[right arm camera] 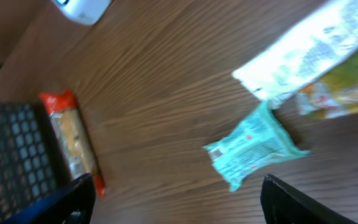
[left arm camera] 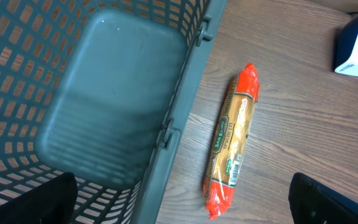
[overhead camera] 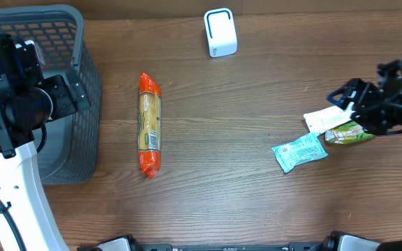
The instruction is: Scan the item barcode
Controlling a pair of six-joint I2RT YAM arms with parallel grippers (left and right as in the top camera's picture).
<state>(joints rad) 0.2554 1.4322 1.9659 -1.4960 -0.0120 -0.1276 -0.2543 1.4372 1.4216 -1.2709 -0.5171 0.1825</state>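
Three small packets lie at the right of the table: a teal one (overhead camera: 299, 152) (right arm camera: 253, 146), a white one (overhead camera: 324, 117) (right arm camera: 316, 46) and a yellow-green one (overhead camera: 351, 132) (right arm camera: 347, 93). My right gripper (overhead camera: 344, 106) (right arm camera: 179, 205) hovers over the white and yellow-green packets, open, with nothing held between its fingers. A long pasta packet (overhead camera: 149, 124) (left arm camera: 232, 143) with orange ends lies mid-table, a barcode on its side. The white-and-blue scanner (overhead camera: 220, 32) (left arm camera: 356, 46) stands at the back. My left gripper (overhead camera: 67, 94) (left arm camera: 182, 208) is open and empty, straddling the basket's wall.
A grey mesh basket (overhead camera: 82, 84) (left arm camera: 179, 112) stands at the left edge under my left arm, its inside bare. The pasta packet lies just to the right of it. Bare wood separates the pasta packet from the three small packets.
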